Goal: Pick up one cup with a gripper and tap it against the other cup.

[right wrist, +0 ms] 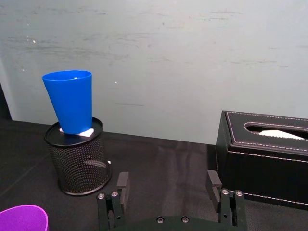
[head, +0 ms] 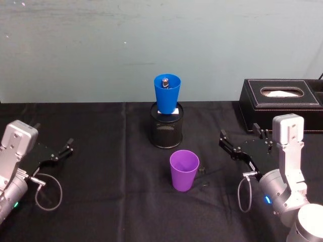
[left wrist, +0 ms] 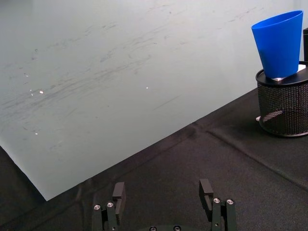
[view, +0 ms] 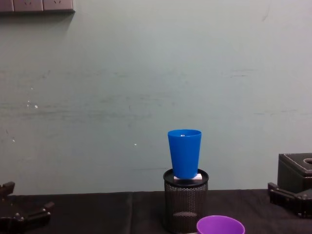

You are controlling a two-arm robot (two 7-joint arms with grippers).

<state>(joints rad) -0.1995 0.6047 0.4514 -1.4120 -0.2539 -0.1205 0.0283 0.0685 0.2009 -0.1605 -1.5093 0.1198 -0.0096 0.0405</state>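
Note:
The purple cup (head: 184,170) stands upright on the black cloth near the middle, mouth up; its rim also shows in the right wrist view (right wrist: 21,216) and the chest view (view: 220,225). Behind it, the blue cup (head: 167,93) (left wrist: 279,45) (right wrist: 71,101) (view: 185,152) sits on top of a black wire-mesh pen holder (head: 167,130), leaning slightly. My left gripper (head: 66,147) (left wrist: 162,188) rests open at the left, far from both cups. My right gripper (head: 239,132) (right wrist: 168,179) is open at the right, empty, pointing between the holder and the tissue box.
A black tissue box (head: 280,103) (right wrist: 264,159) stands at the back right, just beyond my right gripper. A pale green wall closes the back. Cable loops hang by each wrist (head: 48,191) (head: 245,194). A small dark item (head: 203,170) lies beside the purple cup.

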